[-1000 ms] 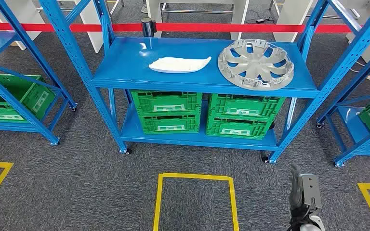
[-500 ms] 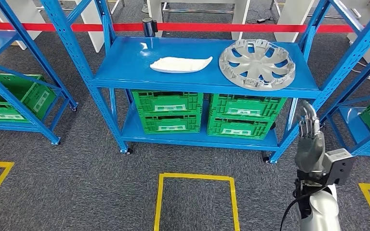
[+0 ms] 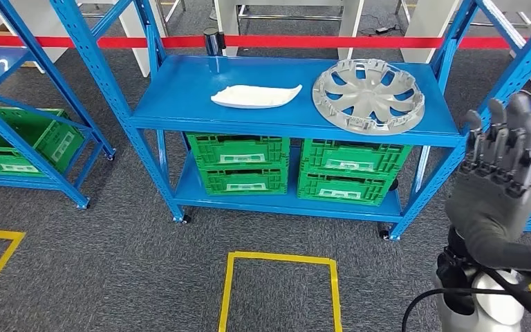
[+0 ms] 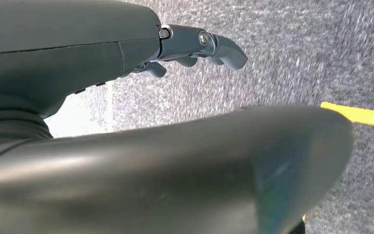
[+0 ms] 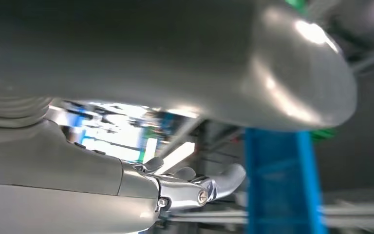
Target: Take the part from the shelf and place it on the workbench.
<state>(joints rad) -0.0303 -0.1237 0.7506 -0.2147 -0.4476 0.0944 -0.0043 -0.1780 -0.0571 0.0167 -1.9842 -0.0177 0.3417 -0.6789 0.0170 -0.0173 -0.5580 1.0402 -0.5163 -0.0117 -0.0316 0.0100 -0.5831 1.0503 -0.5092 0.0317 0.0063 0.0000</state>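
Head view: the silver hubcap [image 3: 368,95] lies flat at the right end of the blue shelf [image 3: 180,97], with a white molded part [image 3: 255,96] near the middle. The right robot hand [image 3: 501,176] is raised beside the shelf's right post, fingers extended, grasping nothing. The left robot hand [image 4: 195,46] hangs over grey carpet [image 4: 292,53], fingers loosely apart, also released.

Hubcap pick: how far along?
Done: nothing yet. The silver hubcap lies on the blue shelf beside the white part. In hand: the right hand is raised to the shelf's right, fingers apart, holding nothing. Left: reach, grasp, carry to the workbench.
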